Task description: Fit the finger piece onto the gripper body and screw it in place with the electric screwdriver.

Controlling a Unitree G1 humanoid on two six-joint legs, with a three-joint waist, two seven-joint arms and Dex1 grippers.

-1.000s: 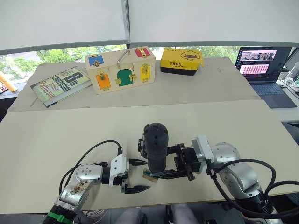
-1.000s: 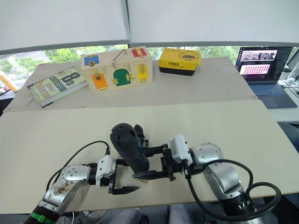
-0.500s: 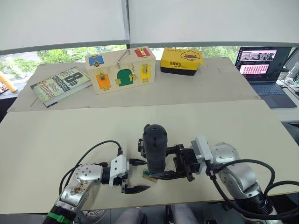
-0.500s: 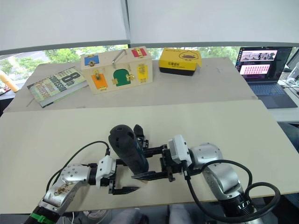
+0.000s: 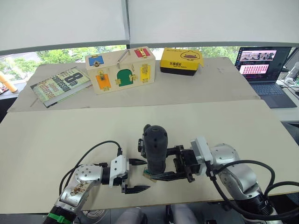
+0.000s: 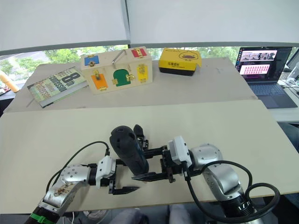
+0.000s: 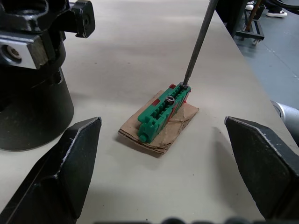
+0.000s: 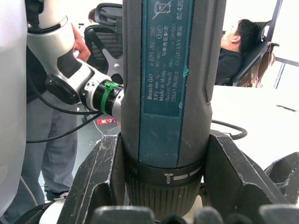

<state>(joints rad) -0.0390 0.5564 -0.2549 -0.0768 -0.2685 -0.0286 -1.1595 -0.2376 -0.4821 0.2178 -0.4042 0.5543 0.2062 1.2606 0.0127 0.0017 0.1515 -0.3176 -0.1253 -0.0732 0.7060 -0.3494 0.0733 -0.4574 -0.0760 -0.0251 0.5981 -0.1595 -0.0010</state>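
Observation:
My right gripper [image 5: 159, 165] is shut on the electric screwdriver [image 5: 155, 148], a thick dark cylinder held upright near the table's front edge. Its thin metal bit [image 7: 198, 44] points down and touches a screw on a small green tray [image 7: 163, 112], which lies on a scrap of cardboard. My left gripper [image 5: 145, 175] stands open just left of the tray, one finger on each side of it. The gripper body [image 7: 32, 79], a black block on a round base, stands just behind the screwdriver, with a pointed finger [image 6: 138, 130] sticking up. That finger is the finger piece.
Along the back of the table lie a book [image 5: 58, 85], a wooden latch box [image 5: 120, 70], a yellow box [image 5: 182, 60] and, at the right, an open laptop [image 5: 261, 67]. The table's front edge [image 5: 187, 201] is close in front of both grippers. A person [image 8: 238, 51] sits beyond the table.
The screwdriver has wobbled very slightly in my right gripper. The left gripper and the tray have stayed put.

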